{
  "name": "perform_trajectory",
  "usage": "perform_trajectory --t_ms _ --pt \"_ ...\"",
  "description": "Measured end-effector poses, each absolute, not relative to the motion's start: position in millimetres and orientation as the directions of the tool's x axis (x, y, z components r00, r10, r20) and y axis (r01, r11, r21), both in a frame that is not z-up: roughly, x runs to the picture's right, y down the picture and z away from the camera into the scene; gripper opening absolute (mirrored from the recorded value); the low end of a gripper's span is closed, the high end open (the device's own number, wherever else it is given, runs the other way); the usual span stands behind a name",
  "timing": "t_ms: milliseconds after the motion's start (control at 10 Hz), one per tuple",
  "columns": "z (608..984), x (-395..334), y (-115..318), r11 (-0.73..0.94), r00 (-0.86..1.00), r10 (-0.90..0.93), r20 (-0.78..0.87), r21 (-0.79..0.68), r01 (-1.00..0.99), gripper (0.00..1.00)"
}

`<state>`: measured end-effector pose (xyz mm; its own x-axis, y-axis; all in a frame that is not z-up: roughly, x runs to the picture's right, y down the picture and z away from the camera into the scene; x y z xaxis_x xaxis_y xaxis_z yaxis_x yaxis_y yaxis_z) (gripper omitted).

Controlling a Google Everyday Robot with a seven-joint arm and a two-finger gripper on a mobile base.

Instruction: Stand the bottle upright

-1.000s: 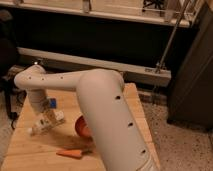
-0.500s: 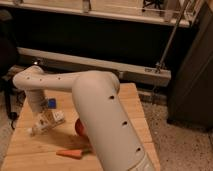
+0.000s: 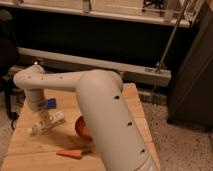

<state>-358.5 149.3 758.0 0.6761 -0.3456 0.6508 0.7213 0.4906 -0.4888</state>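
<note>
The whitish-cream bottle (image 3: pixel 50 122) lies tilted on the wooden table (image 3: pixel 30 150) at the left, its narrow end pointing to the lower left. My gripper (image 3: pixel 43 116) hangs from the white arm (image 3: pixel 100 100) and sits right at the bottle, over its middle. The arm comes up from the lower right, bends at the top and reaches left over the table. The bottle rests on the table.
A red bowl (image 3: pixel 80 127) stands right of the bottle, partly hidden by the arm. An orange carrot-like object (image 3: pixel 70 153) lies near the front edge. A small blue item (image 3: pixel 49 103) sits behind the gripper. A dark wall and a metal rail run behind the table.
The arm's big upper link has barely moved and covers about as much of the bowl as before. The gripper and bottle have stayed in nearly the same spot.
</note>
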Motion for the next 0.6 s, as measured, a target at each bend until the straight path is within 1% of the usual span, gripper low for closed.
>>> perform_trajectory --t_ms 200,300,600 --pt "749.8 -375.0 146.3 0.561 0.740 -0.263 0.619 -0.526 0.639 0.78" --pt "746.7 -379.8 145.9 0.576 0.760 -0.251 0.599 -0.538 0.615 0.78" --pt "743.9 -392.8 150.4 0.589 0.801 -0.302 0.517 -0.559 0.583 0.78"
